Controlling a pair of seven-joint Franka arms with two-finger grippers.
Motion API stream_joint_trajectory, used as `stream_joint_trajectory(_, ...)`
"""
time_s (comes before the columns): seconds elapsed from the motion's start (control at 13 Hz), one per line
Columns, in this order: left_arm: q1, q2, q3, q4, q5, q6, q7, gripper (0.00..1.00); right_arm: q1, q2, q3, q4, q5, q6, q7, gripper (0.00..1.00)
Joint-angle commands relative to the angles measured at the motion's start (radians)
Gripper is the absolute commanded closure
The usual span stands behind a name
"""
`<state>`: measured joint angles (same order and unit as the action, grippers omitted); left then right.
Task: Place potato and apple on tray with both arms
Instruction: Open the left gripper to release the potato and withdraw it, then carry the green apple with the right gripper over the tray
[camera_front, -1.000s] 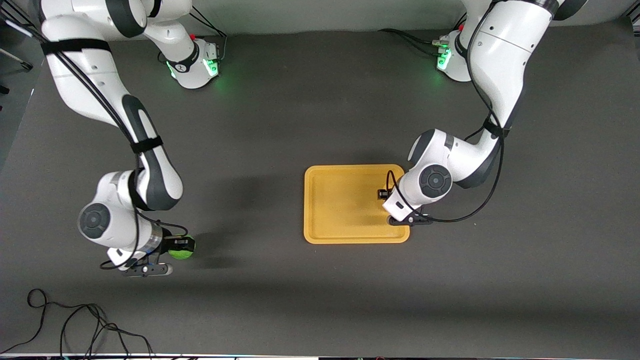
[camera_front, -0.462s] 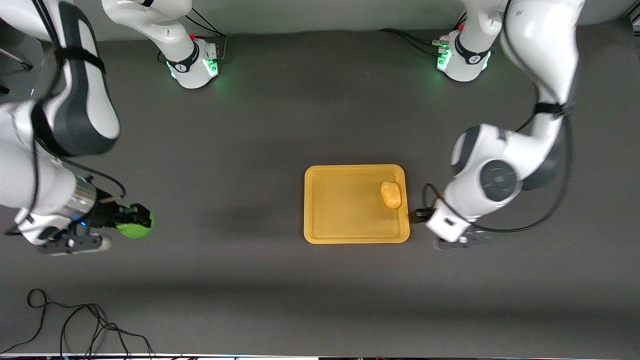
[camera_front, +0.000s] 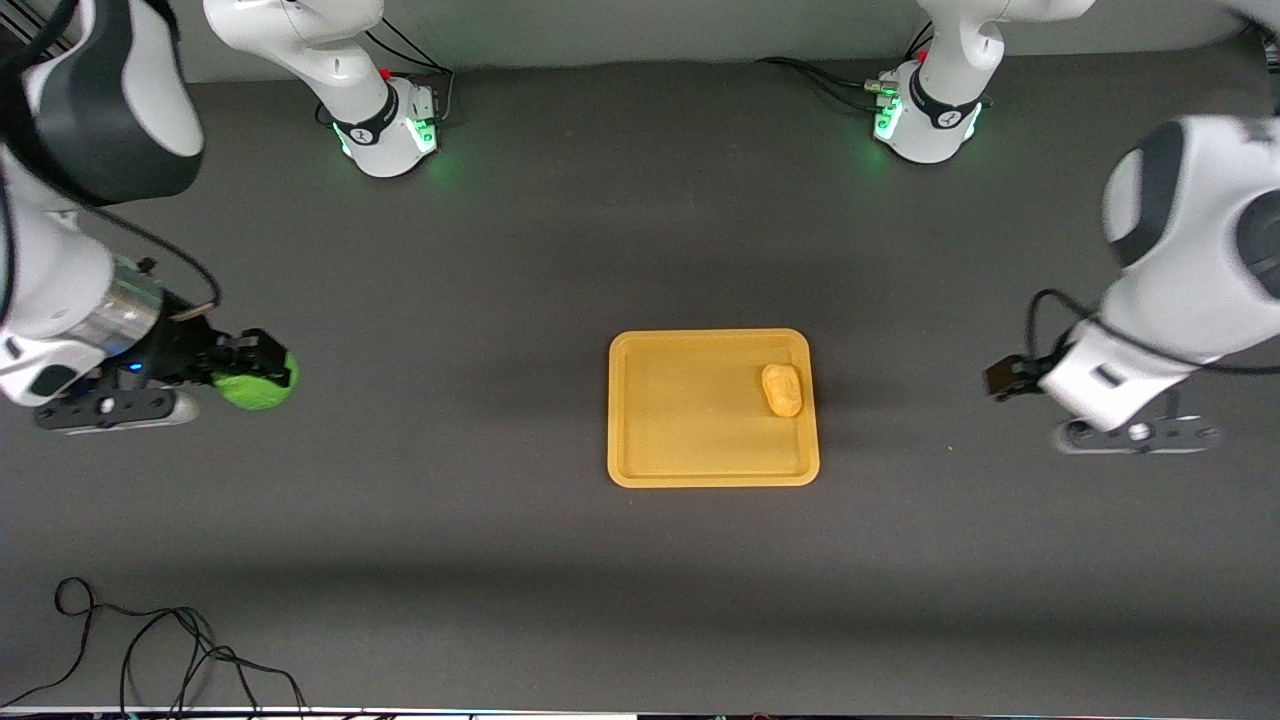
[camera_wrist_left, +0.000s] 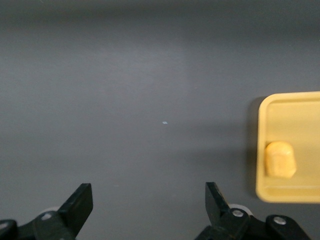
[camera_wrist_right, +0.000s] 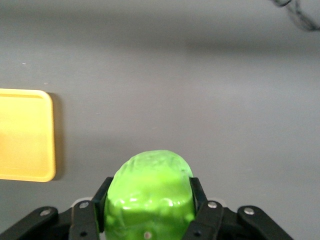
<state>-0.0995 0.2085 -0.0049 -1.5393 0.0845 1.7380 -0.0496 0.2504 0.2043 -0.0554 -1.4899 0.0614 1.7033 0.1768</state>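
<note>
The potato (camera_front: 782, 389) lies in the yellow-orange tray (camera_front: 690, 410), by the rim at the left arm's end; the left wrist view shows the potato (camera_wrist_left: 280, 159) and the tray's corner (camera_wrist_left: 290, 107) too. My left gripper (camera_front: 1003, 379) is open and empty, up in the air over bare table at the left arm's end, clear of the tray. My right gripper (camera_front: 262, 372) is shut on the green apple (camera_front: 252, 386), held up over the table at the right arm's end. In the right wrist view the apple (camera_wrist_right: 149, 192) fills the jaws and the tray's edge (camera_wrist_right: 27, 135) shows farther off.
A black cable (camera_front: 150, 650) lies looped on the table near the front camera at the right arm's end. The two arm bases (camera_front: 385, 120) (camera_front: 925, 115) stand along the table's edge farthest from the front camera.
My left gripper let go of the potato on the tray, then rose and drew away toward its own end of the table. My right gripper lifted the apple off the table.
</note>
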Motion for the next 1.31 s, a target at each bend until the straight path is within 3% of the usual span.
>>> stream_joint_trajectory(0.0, 0.082, -0.092, -0.004, -0.114, -0.096, 0.038, 0.218, 0.00, 0.162, 0.029, -0.006, -0.010, -0.018, 0.051, 0.200, 0.64)
stream_joint_trajectory(0.15, 0.104, -0.110, -0.003, -0.131, -0.106, 0.048, 0.241, 0.00, 0.277, 0.116, -0.004, 0.058, -0.020, 0.105, 0.385, 0.64)
stream_joint_trajectory(0.46, 0.155, -0.185, -0.001, -0.269, -0.106, 0.202, 0.355, 0.00, 0.479, 0.395, -0.003, 0.380, -0.043, 0.098, 0.711, 0.64)
stream_joint_trajectory(0.62, 0.152, -0.186, -0.004, -0.263, -0.097, 0.215, 0.352, 0.00, 0.562, 0.498, -0.001, 0.483, -0.046, 0.098, 0.811, 0.64)
stream_joint_trajectory(0.92, 0.142, -0.179, -0.013, -0.246, -0.081, 0.195, 0.273, 0.00, 0.674, 0.618, -0.008, 0.517, -0.081, 0.166, 0.874, 0.64)
stream_joint_trajectory(1.23, 0.142, -0.124, -0.014, -0.162, -0.095, 0.146, 0.229, 0.00, 0.676, 0.766, -0.008, 0.516, -0.124, 0.343, 0.872, 0.64)
